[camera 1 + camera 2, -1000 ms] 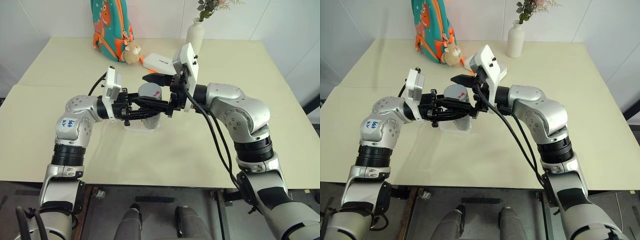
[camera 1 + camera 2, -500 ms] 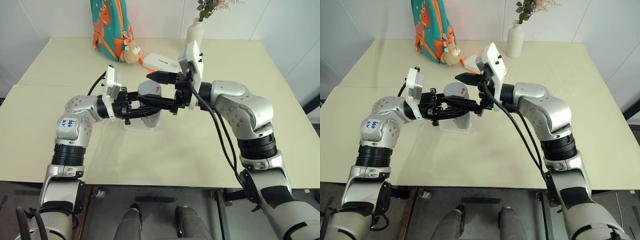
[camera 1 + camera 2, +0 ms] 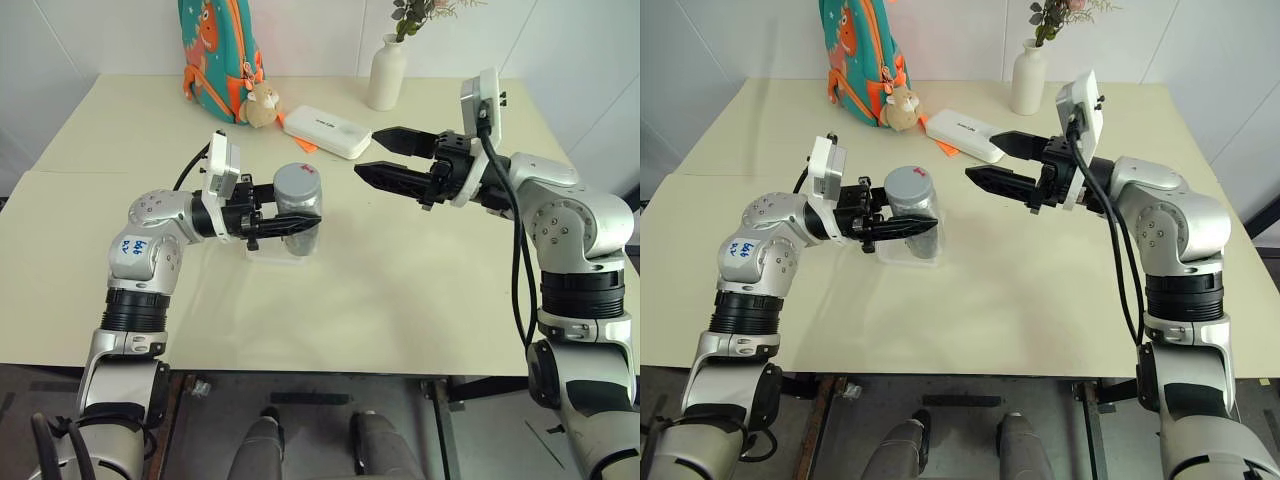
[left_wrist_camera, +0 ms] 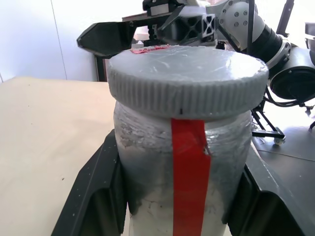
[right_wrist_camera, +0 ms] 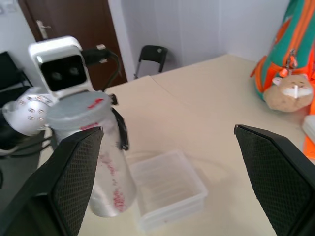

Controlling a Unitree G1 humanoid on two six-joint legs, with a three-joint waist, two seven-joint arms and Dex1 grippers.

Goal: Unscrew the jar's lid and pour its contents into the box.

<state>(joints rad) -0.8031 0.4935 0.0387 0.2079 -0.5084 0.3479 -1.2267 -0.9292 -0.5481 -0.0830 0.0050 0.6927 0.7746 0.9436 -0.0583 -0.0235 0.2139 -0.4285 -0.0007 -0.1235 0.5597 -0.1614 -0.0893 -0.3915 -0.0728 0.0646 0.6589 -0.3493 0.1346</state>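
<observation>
Two arms stretch over the cream table (image 3: 420, 290), reaching toward each other across its middle, and the step in hand reads as the unscrewing, with the lid not yet off. The left arm comes in from the left, forearm roughly level and pointing right, and its left gripper (image 3: 290, 227) is clamped on the jar (image 4: 183, 172), one black finger on each side of the clear body. The jar stands upright, held just above the box (image 5: 168, 189), the shallow clear tray on the table. The right arm reaches in from the right, pointing left, and its right gripper (image 3: 381, 156) hangs with both fingers spread wide and empty, well apart from the jar and a little higher. The lid (image 4: 187, 78) sits square on the jar, a red strip (image 4: 189, 167) running down from it. Likely next, the right gripper must close in on the lid's ribbed rim and twist. The contents cannot be made out.
</observation>
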